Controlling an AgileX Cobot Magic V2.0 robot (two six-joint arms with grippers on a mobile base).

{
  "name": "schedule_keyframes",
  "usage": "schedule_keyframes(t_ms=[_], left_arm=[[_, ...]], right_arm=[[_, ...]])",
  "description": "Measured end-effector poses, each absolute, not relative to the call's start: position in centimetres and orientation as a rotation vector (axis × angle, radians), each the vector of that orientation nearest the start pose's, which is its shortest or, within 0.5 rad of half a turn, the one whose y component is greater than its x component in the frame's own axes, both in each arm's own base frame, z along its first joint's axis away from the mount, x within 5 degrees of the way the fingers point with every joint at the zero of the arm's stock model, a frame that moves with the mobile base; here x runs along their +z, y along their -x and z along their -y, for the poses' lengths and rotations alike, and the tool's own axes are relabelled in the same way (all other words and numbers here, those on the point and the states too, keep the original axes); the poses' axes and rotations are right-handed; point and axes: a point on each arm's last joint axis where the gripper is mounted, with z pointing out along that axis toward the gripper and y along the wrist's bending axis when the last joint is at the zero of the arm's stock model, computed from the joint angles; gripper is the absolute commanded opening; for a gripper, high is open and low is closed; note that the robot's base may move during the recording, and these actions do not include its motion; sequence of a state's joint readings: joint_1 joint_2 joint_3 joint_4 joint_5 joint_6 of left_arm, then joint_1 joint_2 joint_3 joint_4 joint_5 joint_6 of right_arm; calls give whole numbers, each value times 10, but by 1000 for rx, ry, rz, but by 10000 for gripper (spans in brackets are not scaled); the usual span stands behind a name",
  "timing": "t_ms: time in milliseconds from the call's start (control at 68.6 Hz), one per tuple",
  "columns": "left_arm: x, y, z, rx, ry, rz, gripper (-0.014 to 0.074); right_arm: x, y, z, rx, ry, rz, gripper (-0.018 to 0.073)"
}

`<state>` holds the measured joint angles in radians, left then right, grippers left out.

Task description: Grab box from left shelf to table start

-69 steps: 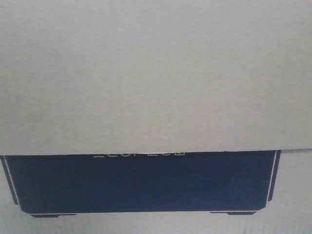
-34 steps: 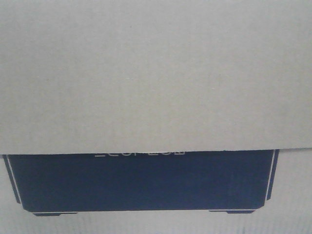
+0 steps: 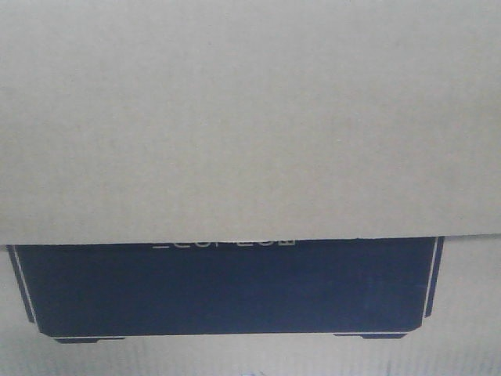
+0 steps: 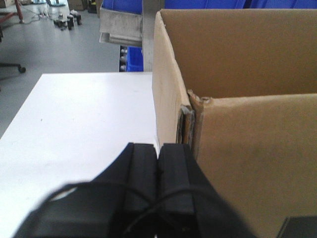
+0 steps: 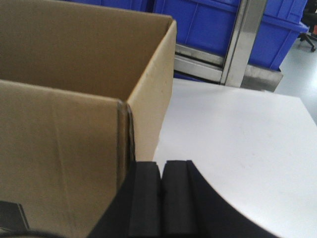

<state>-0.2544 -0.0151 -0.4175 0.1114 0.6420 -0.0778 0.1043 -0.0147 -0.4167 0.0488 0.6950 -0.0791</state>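
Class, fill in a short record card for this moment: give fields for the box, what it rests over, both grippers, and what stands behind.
box: tan cardboard box, top open, black panel on its front
surface: white table beside and under the box
left gripper: fingers shut, at the box's left front corner
right gripper: fingers shut, at the box's right front corner
behind: blue bins on the metal shelf
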Motion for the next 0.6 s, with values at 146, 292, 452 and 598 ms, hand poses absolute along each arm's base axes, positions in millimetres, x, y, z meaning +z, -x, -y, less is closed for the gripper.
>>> schedule_keyframes(t_ms=[146,292,452,598], left_arm=[[291,-17,-1,-133,-175,-1649,-99],[292,-17,-1,-134,-174,-1641,-99],[292,-17,-1,-134,-174,-1641,-99],[292,-17,-1,-134,-174,-1641,-99]], right_arm=[[282,-16,-4,73,148,-1731,57],[283,-16,-4,73,147,-1721,57],[283,-16,-4,73,147,-1721,57],[283,-16,-4,73,147,-1721,57]])
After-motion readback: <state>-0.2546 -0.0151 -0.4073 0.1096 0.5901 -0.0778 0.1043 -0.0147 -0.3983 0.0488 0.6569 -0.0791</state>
